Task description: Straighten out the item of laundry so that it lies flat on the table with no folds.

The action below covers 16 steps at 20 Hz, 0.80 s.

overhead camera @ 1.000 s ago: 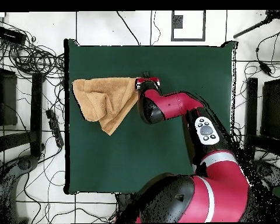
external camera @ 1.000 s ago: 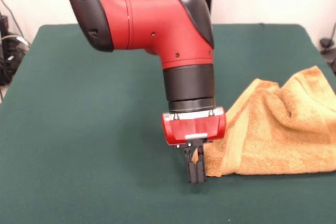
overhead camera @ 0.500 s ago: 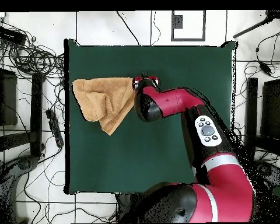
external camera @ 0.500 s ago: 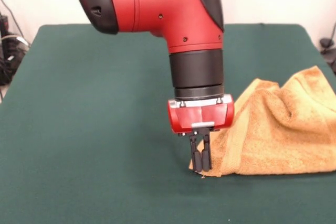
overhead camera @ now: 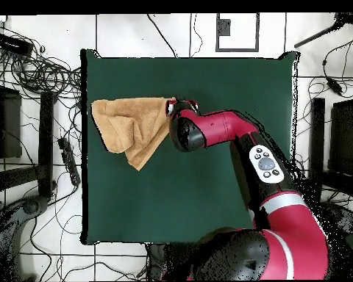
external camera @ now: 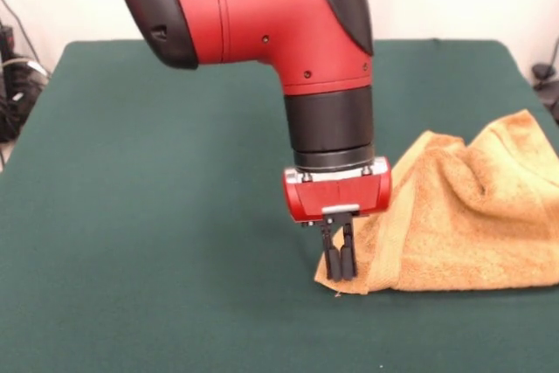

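Looking across from the front camera, I see the hand slanting down at the near left corner of the towel, its two black fingers pressed close together with the tips down on that corner. I read it as closed without holding the towel's corner, and I can't see cloth between the tips. The towel sits at the right side of the green desk, rumpled, with a raised fold through its middle and its far right part running off the picture's edge.

From the overhead camera, I see the towel bunched near the left edge of the desk, folded over itself into a rough wedge. The red arm reaches across from the bottom right, and the hand is over the towel's upper right corner, mostly hidden under the wrist.
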{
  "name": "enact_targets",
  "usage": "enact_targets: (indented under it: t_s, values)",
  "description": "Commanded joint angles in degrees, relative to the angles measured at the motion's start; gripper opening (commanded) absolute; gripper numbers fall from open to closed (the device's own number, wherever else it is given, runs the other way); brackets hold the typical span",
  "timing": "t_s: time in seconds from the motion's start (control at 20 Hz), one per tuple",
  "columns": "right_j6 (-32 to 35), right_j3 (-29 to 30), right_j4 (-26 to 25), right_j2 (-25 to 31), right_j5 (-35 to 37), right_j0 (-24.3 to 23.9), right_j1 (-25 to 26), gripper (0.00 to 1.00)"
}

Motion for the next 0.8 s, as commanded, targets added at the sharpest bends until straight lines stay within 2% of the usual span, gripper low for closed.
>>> enact_targets:
  t_s: [0.05,0.55,0.65,0.8]
  values:
    - [-14.84,5.39,0.23,8.62,13.15,-0.46,3.85,0.00]
    - [-17.01,2.95,-0.81,10.16,17.81,-0.97,6.32,0.00]
    - [-18.15,3.27,-2.09,11.73,15.39,-2.39,7.69,0.00]
    - [-24.17,2.71,-4.37,16.71,12.47,-6.59,13.31,0.00]
